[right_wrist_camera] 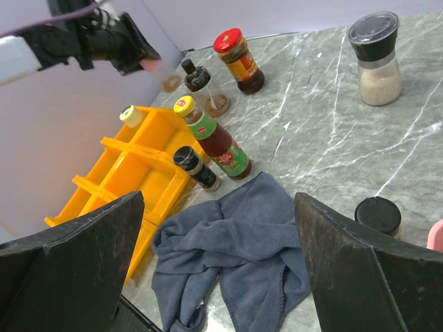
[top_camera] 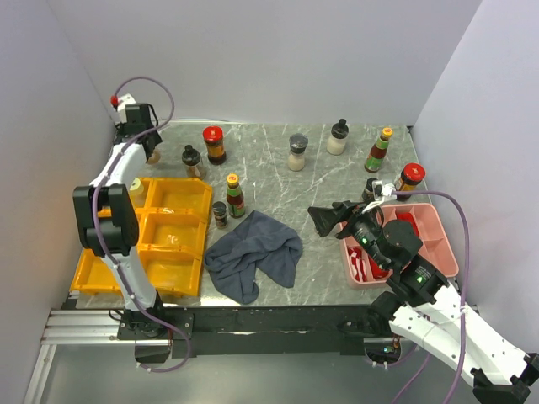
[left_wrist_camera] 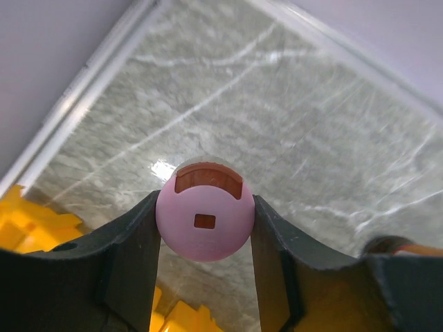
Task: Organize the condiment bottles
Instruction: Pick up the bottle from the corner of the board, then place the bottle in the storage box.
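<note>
**Desk:** What's the left arm got?

**Me:** I have the left gripper (left_wrist_camera: 205, 205) out at the far left corner of the marble table (left_wrist_camera: 291, 117). Its fingers (left_wrist_camera: 131, 249) are pinched in on the pink-capped jar (left_wrist_camera: 205, 232), one pressed against each side of the cap. My wrist camera looks straight at that cap, and reddish spice shows through its opening. I can't tell whether the jar's base is on the table.

**Desk:** And the right?

**Me:** The right gripper (right_wrist_camera: 218, 199) is spread wide with nothing between its fingers. It hovers between the dark grey cloth (top_camera: 253, 252) and the pink tray (top_camera: 438, 244).

**Desk:** Where are the other bottles?

**Me:** They're scattered.
- **Near the left gripper:** I see a black-capped jar (top_camera: 192, 160) and a red-capped jar (top_camera: 214, 143).
- **By the right edge of the yellow tray (top_camera: 181, 198):** the yellow-capped sauce bottle (top_camera: 234, 195) and a small black-lidded jar (top_camera: 220, 214) stand upright, just beyond the cloth.
- **At that tray's far left corner:** there's a pale-capped bottle (top_camera: 135, 189), and I can't tell whether it's inside the tray or just outside.
- **Along the back:** the grey grinder (top_camera: 297, 152), a black-topped jar of white powder (top_camera: 338, 137) and an orange-capped sauce bottle (top_camera: 380, 149).
- **Just beyond the pink tray:** a red-lidded jar (top_camera: 410, 178), with a dark-capped jar (top_camera: 370, 189) beside it that my right arm partly hides.
</note>
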Tool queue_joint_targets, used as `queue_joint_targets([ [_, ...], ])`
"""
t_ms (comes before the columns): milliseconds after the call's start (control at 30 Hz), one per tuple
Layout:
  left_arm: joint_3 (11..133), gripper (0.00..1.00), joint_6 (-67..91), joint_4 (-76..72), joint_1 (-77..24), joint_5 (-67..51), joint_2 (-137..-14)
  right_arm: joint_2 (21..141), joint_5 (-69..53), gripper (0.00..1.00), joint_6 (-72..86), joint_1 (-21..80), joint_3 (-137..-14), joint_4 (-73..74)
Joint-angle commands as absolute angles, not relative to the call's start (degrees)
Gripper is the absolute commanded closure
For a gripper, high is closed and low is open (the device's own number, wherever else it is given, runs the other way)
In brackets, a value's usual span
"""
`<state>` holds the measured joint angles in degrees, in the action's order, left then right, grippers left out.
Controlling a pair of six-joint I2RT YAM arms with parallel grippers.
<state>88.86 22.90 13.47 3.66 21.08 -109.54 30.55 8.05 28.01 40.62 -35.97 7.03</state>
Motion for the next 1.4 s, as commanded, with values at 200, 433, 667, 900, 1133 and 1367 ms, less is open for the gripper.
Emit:
queue_joint_targets([
  [200, 85.1, 0.99, 33.0, 19.0, 3.7, 40.3, -94.0, 30.1, 7.7, 0.04, 26.9, 40.8, -36.2, 5.4],
  [433, 76.8, 0.99, 41.8, 21.9, 6.7, 45.2, -86.6, 30.1, 7.6, 0.04, 26.7, 40.8, -36.4, 5.4],
  [667, 74.7, 0.99, 42.9, 23.9, 9.1, 41.0, -89.0, 30.5, 7.8, 0.04, 26.6, 40.8, -37.1, 5.7],
  [900, 73.0, 0.99, 43.3, 22.9, 9.7, 39.8, -91.8, 30.6, 6.2, 0.04, 27.0, 40.8, -36.4, 5.1],
  [1133, 71.5, 0.99, 45.9, 24.0, 9.7, 38.5, -93.7, 29.3, 6.5, 0.03, 26.8, 40.7, -36.1, 5.5],
  [1367, 68.2, 0.80, 47.1, 21.1, 10.3, 36.2, -95.1, 28.0, 6.7, 0.03, 26.2, 40.8, -36.1, 6.0],
])
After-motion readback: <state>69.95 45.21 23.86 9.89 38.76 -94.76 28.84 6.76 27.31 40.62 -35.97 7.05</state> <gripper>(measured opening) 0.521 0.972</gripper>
